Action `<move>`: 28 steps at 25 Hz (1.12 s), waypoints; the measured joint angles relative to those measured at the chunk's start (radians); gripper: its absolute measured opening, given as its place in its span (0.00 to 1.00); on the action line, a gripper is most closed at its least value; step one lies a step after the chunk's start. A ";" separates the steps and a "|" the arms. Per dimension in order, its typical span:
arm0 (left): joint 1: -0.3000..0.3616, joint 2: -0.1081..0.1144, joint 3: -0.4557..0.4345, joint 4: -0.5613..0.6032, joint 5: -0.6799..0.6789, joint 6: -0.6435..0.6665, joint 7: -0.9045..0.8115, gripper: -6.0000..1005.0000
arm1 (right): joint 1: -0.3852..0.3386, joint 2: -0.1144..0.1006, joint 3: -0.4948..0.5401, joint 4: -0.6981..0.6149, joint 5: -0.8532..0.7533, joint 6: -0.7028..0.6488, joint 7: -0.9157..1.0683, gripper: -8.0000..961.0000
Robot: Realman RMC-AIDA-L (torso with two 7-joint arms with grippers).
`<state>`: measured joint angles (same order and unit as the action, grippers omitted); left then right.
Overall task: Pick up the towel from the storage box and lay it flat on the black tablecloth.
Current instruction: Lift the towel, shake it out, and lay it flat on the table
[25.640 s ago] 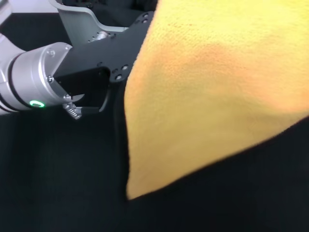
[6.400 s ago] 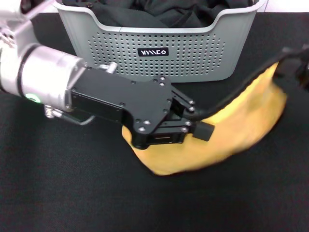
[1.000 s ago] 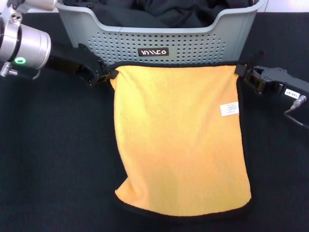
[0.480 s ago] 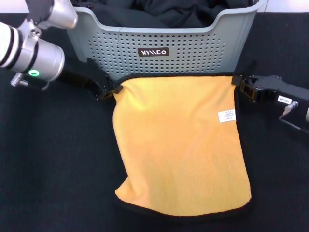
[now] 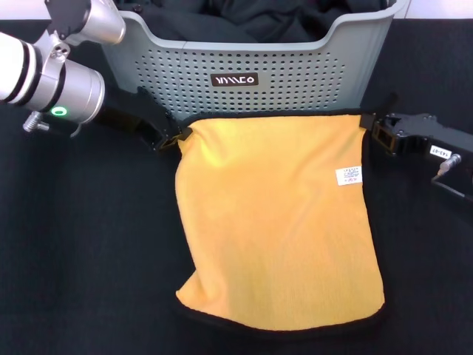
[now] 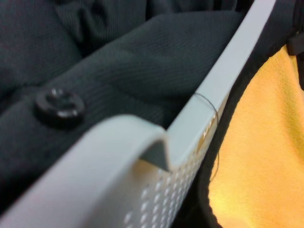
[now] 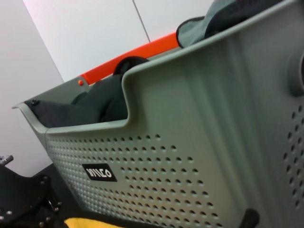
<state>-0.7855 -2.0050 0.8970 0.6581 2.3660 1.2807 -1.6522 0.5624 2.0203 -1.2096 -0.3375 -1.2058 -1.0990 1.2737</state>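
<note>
Black tablecloth (image 5: 89, 281) bears towel (image 5: 277, 222), spread near storage box (image 5: 244, 74); left gripper (image 5: 171, 138) and right gripper (image 5: 373, 129) pinch its far corners; uneven release risks dragging, rumpling the edge.

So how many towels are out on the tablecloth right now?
1: the towel lies spread on the black tablecloth before the storage box, left gripper and right gripper at its far corners. Others may hide under the black garments.

White logo on black plate (image 5: 234, 80), storage box (image 5: 310, 81) front: unreadable. Towel (image 5: 277, 222) white label (image 5: 349, 176): print illegible.
</note>
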 joint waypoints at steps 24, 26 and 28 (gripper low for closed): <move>0.070 -0.006 0.003 0.139 -0.129 0.063 -0.017 0.02 | -0.070 0.002 -0.002 -0.116 0.020 -0.030 -0.022 0.01; 0.070 -0.006 0.003 0.139 -0.127 0.063 -0.017 0.02 | -0.070 0.002 -0.004 -0.115 0.017 -0.024 -0.021 0.01; 0.071 -0.006 0.003 0.139 -0.127 0.062 -0.017 0.02 | -0.070 0.002 -0.005 -0.115 0.017 -0.022 -0.018 0.01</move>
<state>-0.7147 -2.0107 0.9005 0.7970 2.2389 1.3424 -1.6689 0.4924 2.0221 -1.2141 -0.4521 -1.1888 -1.1212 1.2552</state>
